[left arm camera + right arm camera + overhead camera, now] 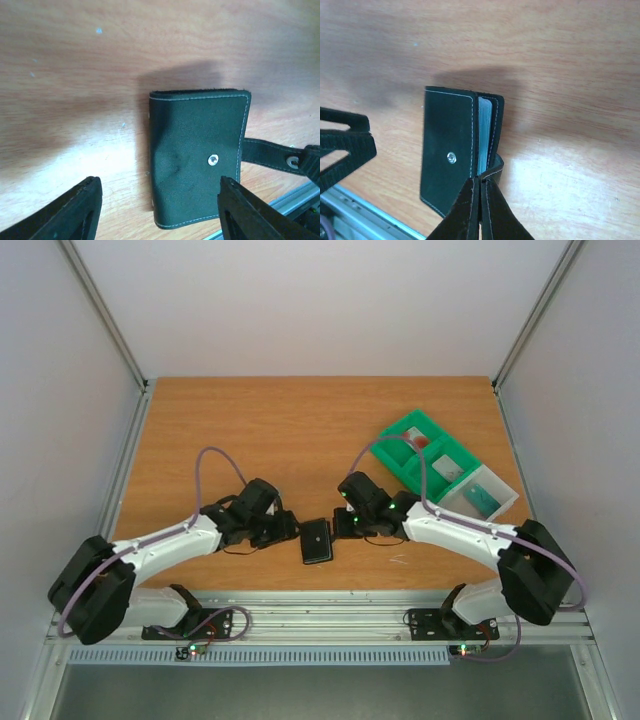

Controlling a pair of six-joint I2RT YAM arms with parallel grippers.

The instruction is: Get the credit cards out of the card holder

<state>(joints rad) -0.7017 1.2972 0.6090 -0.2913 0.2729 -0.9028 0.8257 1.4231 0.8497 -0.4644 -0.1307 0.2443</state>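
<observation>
Two tools flank the card holder (318, 540), which lies closed on the table (300, 420) near the front edge. Left tool (160, 215) is wide open, fingers beside it, gripping nothing. Right tool (480, 210) is pinched shut on its snap strap (265, 152), with the credit cards (484, 135) edge-on inside.

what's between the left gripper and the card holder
Nothing visible. The holder lies on the table just ahead of the open left gripper; the right gripper, shut on its strap, is on the opposite side.
</observation>
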